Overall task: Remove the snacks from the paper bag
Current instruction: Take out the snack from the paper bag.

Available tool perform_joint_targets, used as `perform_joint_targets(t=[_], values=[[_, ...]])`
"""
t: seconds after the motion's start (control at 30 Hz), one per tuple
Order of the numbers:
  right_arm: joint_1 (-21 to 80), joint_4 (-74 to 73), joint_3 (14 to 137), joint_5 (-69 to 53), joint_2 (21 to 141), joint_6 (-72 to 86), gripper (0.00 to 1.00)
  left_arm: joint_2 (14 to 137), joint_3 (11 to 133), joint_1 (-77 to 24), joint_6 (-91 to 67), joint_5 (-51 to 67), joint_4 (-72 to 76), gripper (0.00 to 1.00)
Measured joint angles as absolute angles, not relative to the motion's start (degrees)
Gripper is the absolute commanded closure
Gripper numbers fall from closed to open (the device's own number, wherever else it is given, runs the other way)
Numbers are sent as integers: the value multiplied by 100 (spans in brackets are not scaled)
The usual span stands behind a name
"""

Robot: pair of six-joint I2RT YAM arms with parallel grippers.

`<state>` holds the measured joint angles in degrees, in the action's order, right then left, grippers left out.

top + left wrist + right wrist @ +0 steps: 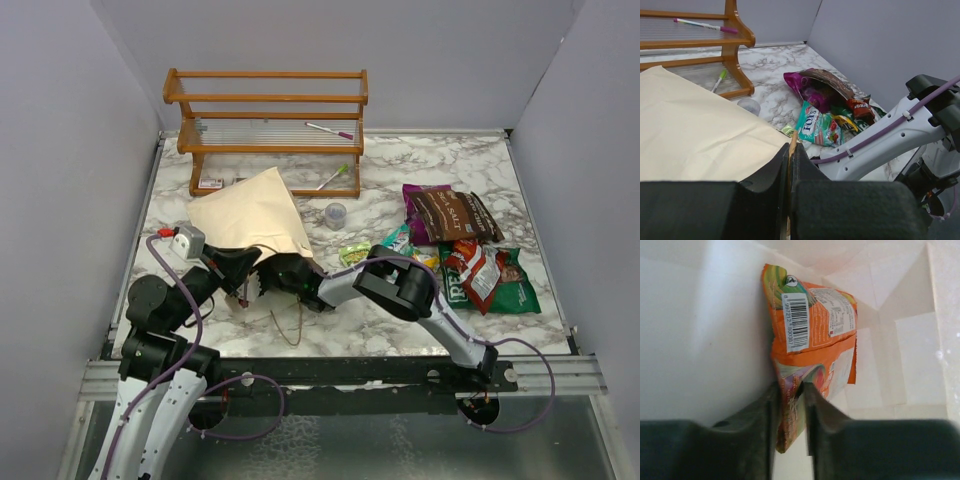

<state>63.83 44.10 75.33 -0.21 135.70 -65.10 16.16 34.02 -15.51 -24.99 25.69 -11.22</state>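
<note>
The cream paper bag [250, 212] lies on its side at the left of the marble table, mouth toward the arms. My left gripper [243, 272] is shut on one of the bag's string handles, seen pinched between its black fingers [775, 170]. My right gripper [285, 275] reaches inside the bag and is shut on an orange snack packet [810, 335] against the bag's inner wall [700, 330]. Several snack packets [465, 250] lie in a pile at the right, also in the left wrist view [827, 110]: dark brown, purple, green, red and teal.
A wooden rack [268, 125] with markers stands at the back left. A small clear cup [336, 214] sits in front of it. A small green packet [354, 254] lies by the right arm. The bag's other string handle trails toward the front edge.
</note>
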Motion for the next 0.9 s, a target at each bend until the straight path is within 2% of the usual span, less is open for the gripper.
perform_joint_targets(t=[0.17,0.37,0.7,0.9], values=[[6370,4300,7489,-45,13541,-6582,98,1643,3402,-1551,-2502,2565,-1122,100],[6405,4051,6694,-158,12717,-6510,99,1699,3402,-1551,-2502,2558,-1122,100],[6814,3935,4676,-499,10486,-5481,99,1874,3400,-1551,-2504,2543,-1129,100],[7063,3332,3656,-716,8934,-4622,99,1949,3402,-1551,-2502,2499,-1151,100]])
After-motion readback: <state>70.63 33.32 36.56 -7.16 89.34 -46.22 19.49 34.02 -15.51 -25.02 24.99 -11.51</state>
